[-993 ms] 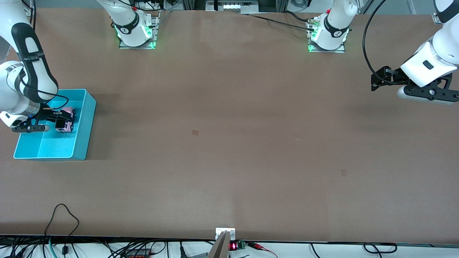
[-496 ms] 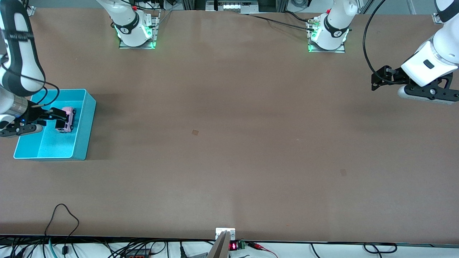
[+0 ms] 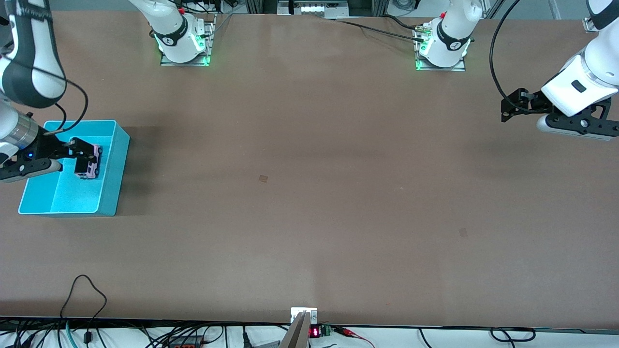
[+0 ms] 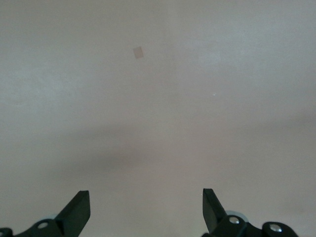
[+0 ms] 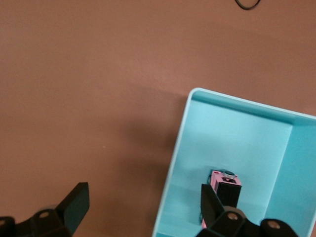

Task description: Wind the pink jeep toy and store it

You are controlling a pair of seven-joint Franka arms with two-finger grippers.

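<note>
The pink jeep toy (image 3: 90,165), pale pink with a black roof, lies in the turquoise bin (image 3: 117,166) at the right arm's end of the table. My right gripper (image 3: 77,147) hangs open and empty above the bin, beside the jeep and apart from it. In the right wrist view the jeep (image 5: 224,184) sits on the bin floor just past one finger, and the gripper (image 5: 143,208) straddles the bin's rim (image 5: 178,149). My left gripper (image 3: 511,105) waits open and empty over bare table at the left arm's end; it also shows in the left wrist view (image 4: 145,210).
Two small tape squares (image 3: 263,178) (image 3: 463,232) mark the brown table; one shows in the left wrist view (image 4: 138,52). A black cable (image 3: 83,295) loops onto the table edge nearest the front camera. The arm bases stand along the table's edge farthest from that camera.
My right gripper has lifted and drawn back from the jeep, which stays in the bin. The left arm has not moved.
</note>
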